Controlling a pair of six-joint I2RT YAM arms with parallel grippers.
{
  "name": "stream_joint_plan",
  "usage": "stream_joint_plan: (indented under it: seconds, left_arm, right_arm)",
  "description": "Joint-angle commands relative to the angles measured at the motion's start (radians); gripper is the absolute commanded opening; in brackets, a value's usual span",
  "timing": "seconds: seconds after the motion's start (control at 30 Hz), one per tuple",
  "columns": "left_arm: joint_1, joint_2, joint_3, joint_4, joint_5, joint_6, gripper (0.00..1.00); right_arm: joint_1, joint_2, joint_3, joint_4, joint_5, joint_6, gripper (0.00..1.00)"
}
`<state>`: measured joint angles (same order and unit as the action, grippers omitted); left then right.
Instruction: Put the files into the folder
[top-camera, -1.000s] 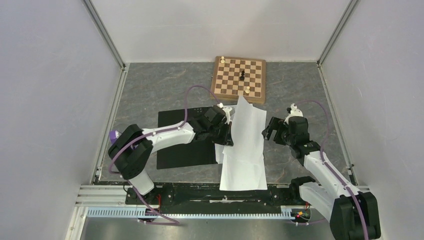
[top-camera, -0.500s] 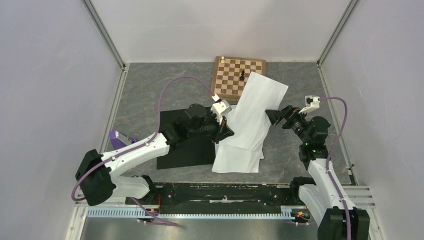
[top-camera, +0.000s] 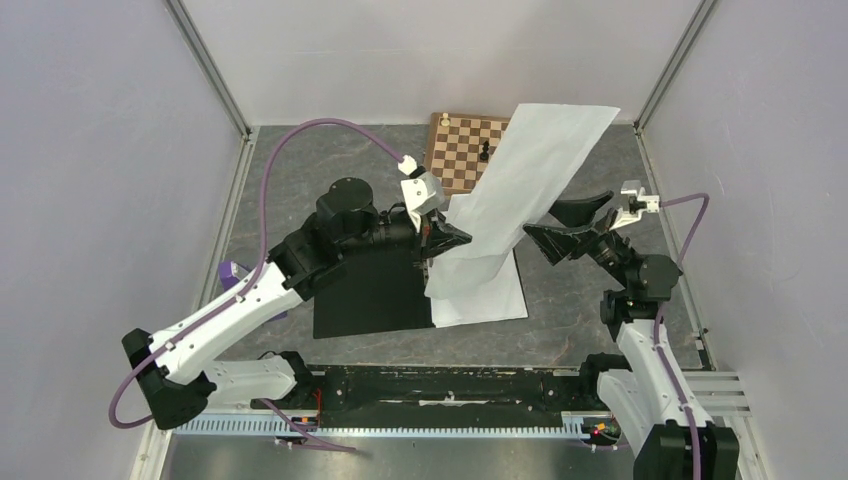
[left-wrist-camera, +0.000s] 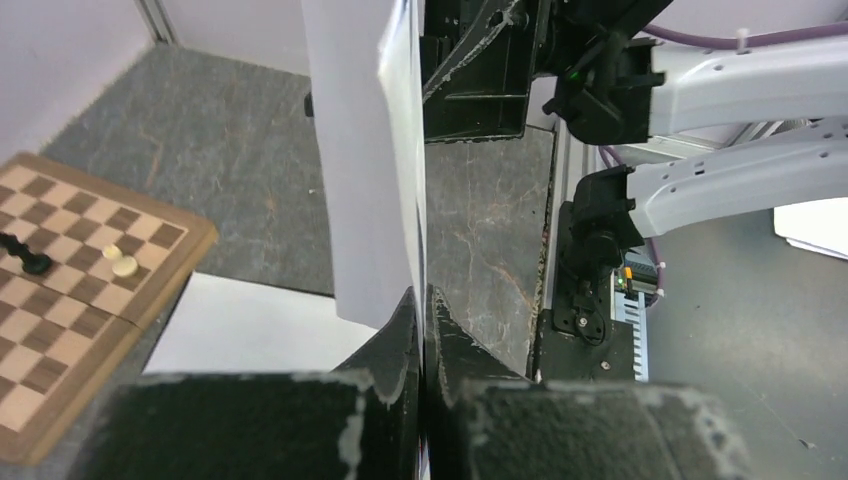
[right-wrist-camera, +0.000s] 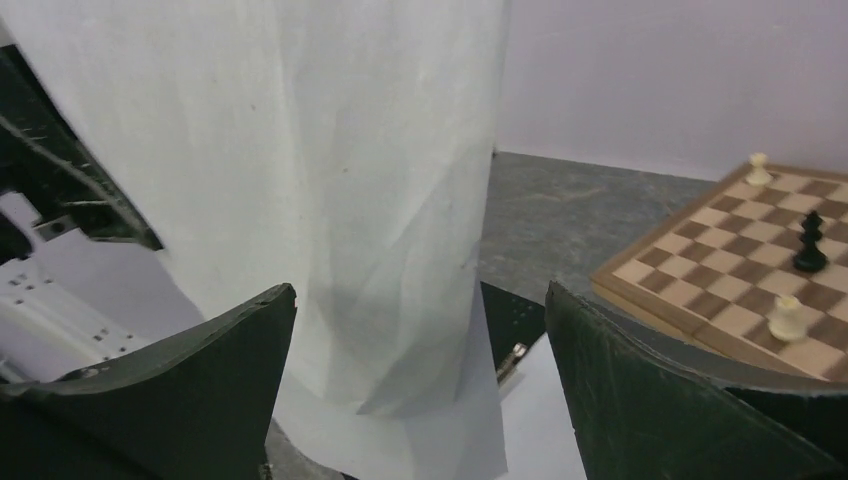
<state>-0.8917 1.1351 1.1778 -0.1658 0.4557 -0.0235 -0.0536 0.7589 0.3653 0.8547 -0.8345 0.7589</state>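
Note:
My left gripper (top-camera: 446, 238) is shut on the edge of the files (top-camera: 530, 165), white sheets lifted off the table and standing steeply toward the back right. The left wrist view shows the fingertips (left-wrist-camera: 408, 318) pinched on the sheets (left-wrist-camera: 360, 150). One more white sheet (top-camera: 492, 296) lies flat on the table. The folder (top-camera: 368, 295) lies open, black side up, left of it; its metal clip (right-wrist-camera: 513, 358) shows in the right wrist view. My right gripper (top-camera: 563, 227) is open and empty, just right of the raised sheets (right-wrist-camera: 300, 150), not touching them.
A wooden chessboard (top-camera: 458, 150) with a few pieces sits at the back, partly behind the raised paper. A purple metronome (top-camera: 228, 272) stands at the left wall behind my left arm. Frame posts and walls close in both sides.
My left gripper has risen and carried the sheets up. My right gripper has lifted, turned toward the paper and stayed open.

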Motion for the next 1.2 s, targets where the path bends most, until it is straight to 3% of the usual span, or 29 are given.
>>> stream_joint_plan:
  seconds: [0.0, 0.27, 0.4, 0.47, 0.53, 0.63, 0.9, 1.03, 1.17]
  left_arm:
    - [0.009, -0.014, 0.066, -0.04, 0.07, 0.114, 0.02]
    - [0.041, -0.025, 0.102, -0.014, 0.103, 0.155, 0.02]
    - [0.061, -0.009, 0.1, 0.051, 0.105, 0.139, 0.02]
    - [0.076, 0.006, 0.096, 0.084, 0.103, 0.12, 0.02]
    - [0.092, 0.021, 0.093, 0.119, 0.087, 0.093, 0.02]
    - [0.109, 0.049, 0.08, 0.161, 0.094, 0.051, 0.02]
    - [0.112, 0.123, 0.032, 0.27, 0.058, -0.016, 0.05]
    - [0.111, 0.146, -0.072, 0.407, -0.021, -0.049, 0.19]
    - [0.11, 0.19, -0.18, 0.56, -0.116, -0.083, 0.24]
  right_arm:
    - [-0.001, 0.075, 0.065, 0.397, -0.099, 0.206, 0.98]
    - [0.002, 0.276, 0.147, 1.054, -0.169, 0.668, 0.98]
    - [0.034, 0.303, 0.161, 1.101, -0.184, 0.695, 0.98]
    - [0.044, 0.296, 0.158, 1.077, -0.194, 0.673, 0.92]
    - [0.044, 0.275, 0.142, 0.997, -0.202, 0.606, 0.85]
    - [0.048, 0.21, 0.117, 0.749, -0.188, 0.404, 0.7]
    - [0.153, 0.046, 0.203, -0.166, -0.011, -0.264, 0.28]
    - [0.194, 0.034, 0.183, -0.304, 0.126, -0.405, 0.1]
    - [0.217, 0.035, 0.108, -0.313, 0.249, -0.462, 0.03]
